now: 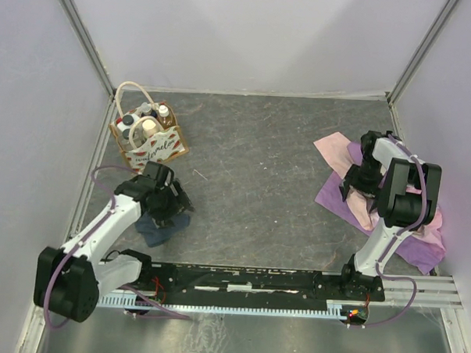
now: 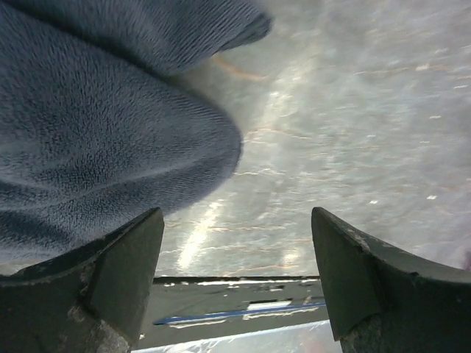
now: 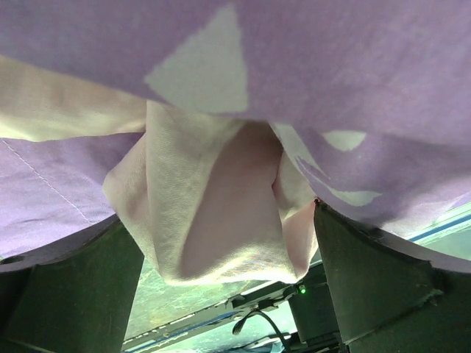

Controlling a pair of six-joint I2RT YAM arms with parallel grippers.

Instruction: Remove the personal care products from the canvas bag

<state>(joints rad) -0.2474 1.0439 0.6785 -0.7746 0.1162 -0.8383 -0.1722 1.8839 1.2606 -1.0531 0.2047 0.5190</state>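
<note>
The canvas bag (image 1: 160,149) stands upright at the far left, cream handles up, lettered front facing me. Several personal care products sit inside it: a tan bottle with a white cap (image 1: 165,113), a cream-capped jar (image 1: 149,127) and a dark-capped one (image 1: 128,121). My left gripper (image 1: 181,203) is below and to the right of the bag, apart from it, low over the table. In the left wrist view it (image 2: 237,220) is open and empty. My right gripper (image 1: 354,189) is far right, open, with a fold of pink-purple cloth (image 3: 213,206) hanging between its jaws.
A dark blue cloth (image 1: 161,226) lies crumpled under my left arm and also shows in the left wrist view (image 2: 96,140). The pink-purple cloth (image 1: 420,239) spreads along the right wall. The mounting rail (image 1: 246,282) runs along the near edge. Walls enclose the table.
</note>
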